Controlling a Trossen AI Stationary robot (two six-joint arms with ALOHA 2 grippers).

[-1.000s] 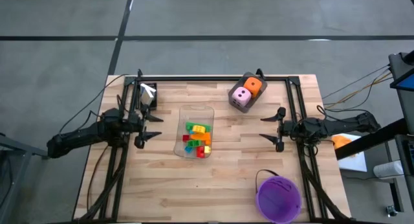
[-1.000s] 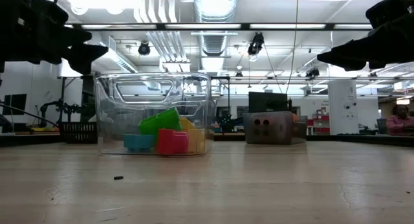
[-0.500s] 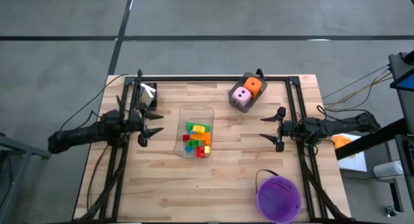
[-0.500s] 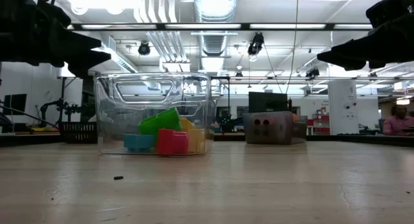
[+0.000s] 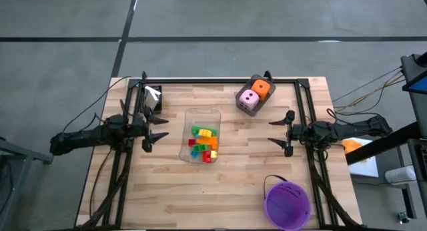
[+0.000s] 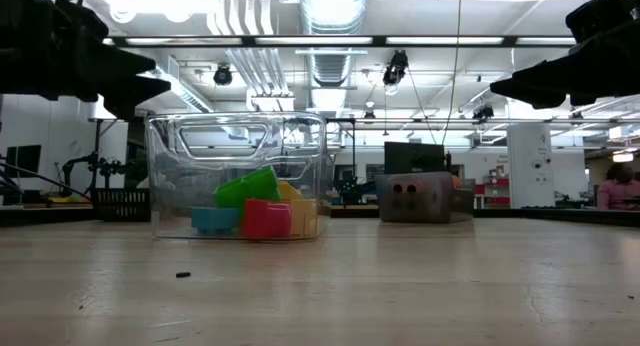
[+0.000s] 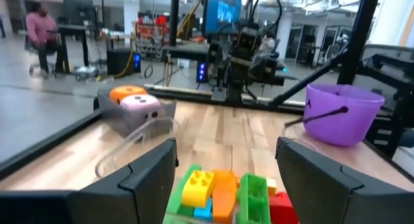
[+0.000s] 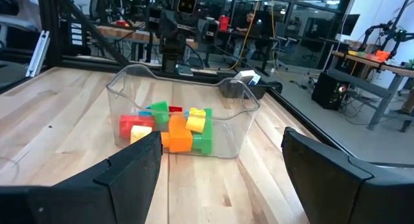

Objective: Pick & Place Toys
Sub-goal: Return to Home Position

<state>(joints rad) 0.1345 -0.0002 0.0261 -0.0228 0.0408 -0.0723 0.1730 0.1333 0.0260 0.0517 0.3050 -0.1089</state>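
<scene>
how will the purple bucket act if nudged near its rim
Likely light: the purple bucket looks empty from above, so it would probably slide. It narrows toward its base, so a high nudge might tip it. Its thin handle may swing.

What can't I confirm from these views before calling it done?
Black basket, high view: one white card shows; the rest is too dark and small.
Purple bucket: inside too small from above; left wrist view shows only its wall.
Bricks in the clear tray: piled, lower ones hidden, count unclear.
Dark speck, low view: too small to identify.
</scene>
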